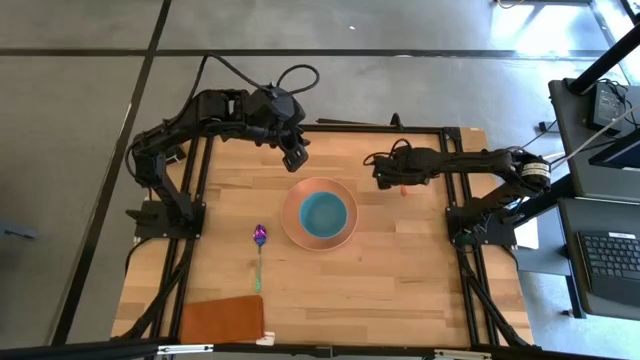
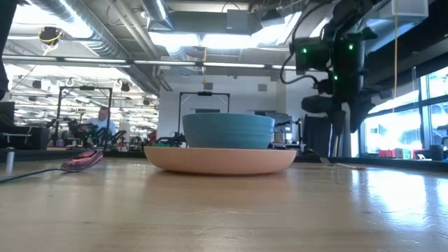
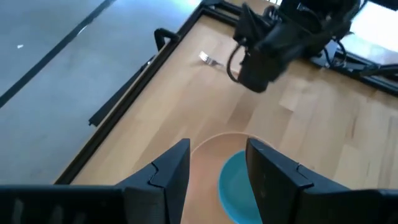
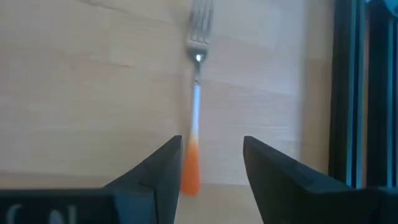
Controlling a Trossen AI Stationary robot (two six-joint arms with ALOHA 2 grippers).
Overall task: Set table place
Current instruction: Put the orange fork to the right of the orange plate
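The salmon-orange plate [image 1: 320, 214] lies flat at the table's middle, with the teal bowl [image 1: 324, 212] standing in it. The spoon [image 1: 259, 250] lies on the table left of the plate, its purple head toward the far edge. The fork [image 4: 195, 93] lies flat on the table at the far right, its orange handle [image 4: 191, 169] between the open fingers of my right gripper [image 4: 211, 155], which hovers over it [image 1: 385, 172]. My left gripper [image 1: 296, 156] is open and empty above the plate's far rim; its wrist view shows the plate [image 3: 208, 155] and bowl [image 3: 233, 186] below.
A brown rectangular mat [image 1: 222, 320] lies at the near left corner of the table [image 1: 400, 280]. The black rail frame [image 1: 455, 250] edges the table. A desk with a keyboard [image 1: 610, 255] stands beyond the right edge. Bare planks lie right of and in front of the plate.
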